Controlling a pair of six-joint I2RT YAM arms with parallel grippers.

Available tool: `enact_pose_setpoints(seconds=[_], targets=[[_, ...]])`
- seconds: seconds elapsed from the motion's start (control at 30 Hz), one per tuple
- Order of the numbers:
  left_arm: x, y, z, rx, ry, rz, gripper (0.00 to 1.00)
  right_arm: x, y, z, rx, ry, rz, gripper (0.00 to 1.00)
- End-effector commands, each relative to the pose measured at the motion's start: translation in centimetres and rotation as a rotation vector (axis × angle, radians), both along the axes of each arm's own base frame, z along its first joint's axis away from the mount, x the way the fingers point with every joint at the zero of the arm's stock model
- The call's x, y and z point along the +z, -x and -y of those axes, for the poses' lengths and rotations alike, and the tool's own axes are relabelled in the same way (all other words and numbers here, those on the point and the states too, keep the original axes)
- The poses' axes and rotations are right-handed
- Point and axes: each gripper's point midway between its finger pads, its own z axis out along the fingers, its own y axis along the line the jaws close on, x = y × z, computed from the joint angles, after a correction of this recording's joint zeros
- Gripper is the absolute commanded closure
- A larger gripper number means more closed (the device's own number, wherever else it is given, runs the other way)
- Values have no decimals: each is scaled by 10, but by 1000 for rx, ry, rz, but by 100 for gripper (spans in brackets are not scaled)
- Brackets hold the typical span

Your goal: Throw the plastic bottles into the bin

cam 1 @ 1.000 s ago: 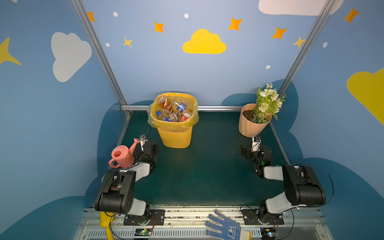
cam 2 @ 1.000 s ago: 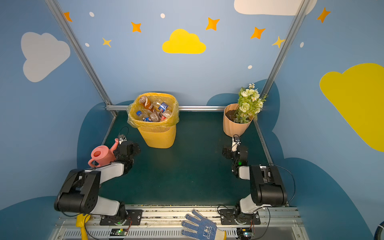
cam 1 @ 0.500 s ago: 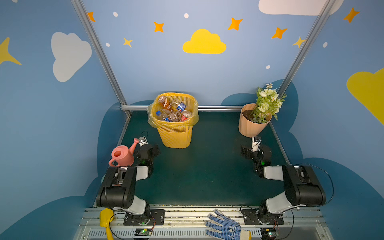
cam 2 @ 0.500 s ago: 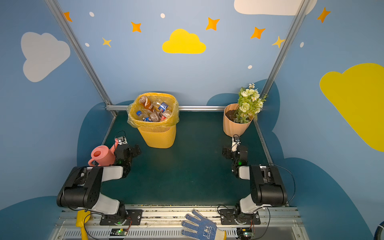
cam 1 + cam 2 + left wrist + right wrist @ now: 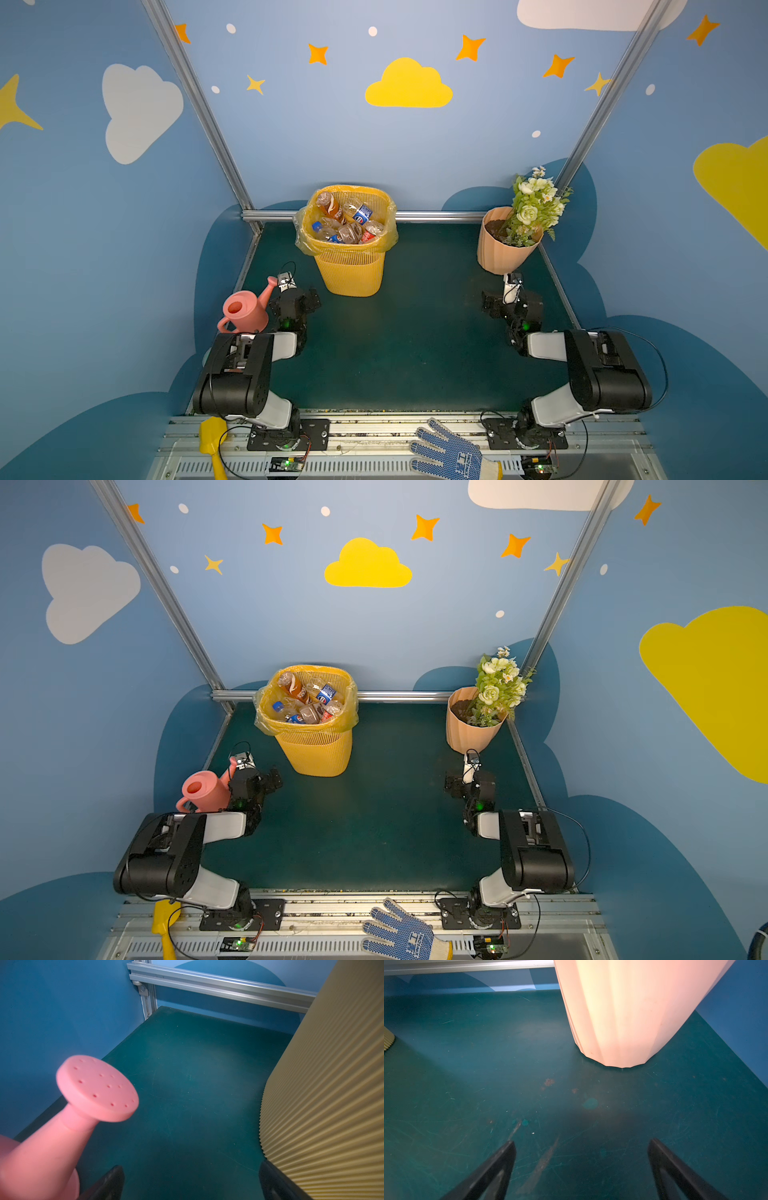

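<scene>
Bottles first: in both top views the plastic bottles (image 5: 347, 222) lie piled inside the bin (image 5: 351, 276), which stands upright at the back of the dark green mat (image 5: 407, 340), a little left of the middle. A pink watering can (image 5: 243, 309) stands at the left edge of the mat, just beside the left arm (image 5: 249, 370), its spout pointing toward the bin. A peach flower pot (image 5: 500, 253) with flowers stands in the back right corner, and the right arm (image 5: 598, 374) is folded low in front of it. Both arms are on their own sides, well apart. A blue and white glove (image 5: 451, 455) lies on the front rail (image 5: 374, 428), off the mat.

In the left wrist view the left gripper (image 5: 192, 1175) is released: its two black jaws stand wide apart over bare mat, with nothing between them. The ribbed wall of the bin (image 5: 332, 1084) is just beside one jaw; I cannot tell if they touch. The sprinkler head of the watering can (image 5: 97, 1088) is close on the other side.

In the right wrist view the right gripper (image 5: 582, 1144) is released too, jaws spread wide with only scratched, stained mat between them. The flower pot (image 5: 623, 1012) stands on the mat ahead, apart from the jaws.
</scene>
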Motion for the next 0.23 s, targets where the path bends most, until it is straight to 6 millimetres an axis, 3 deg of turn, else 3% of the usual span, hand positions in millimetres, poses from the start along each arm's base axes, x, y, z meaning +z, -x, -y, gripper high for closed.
enact_pose_setpoints(seconds=[0.0,0.2], targets=[[0,-1,1,-8,-9,4,0,12,-6,-1,8,3,26,3],[0,-1,1,-6,-12,5,0,12,-5,-2,9,3,28,3]])
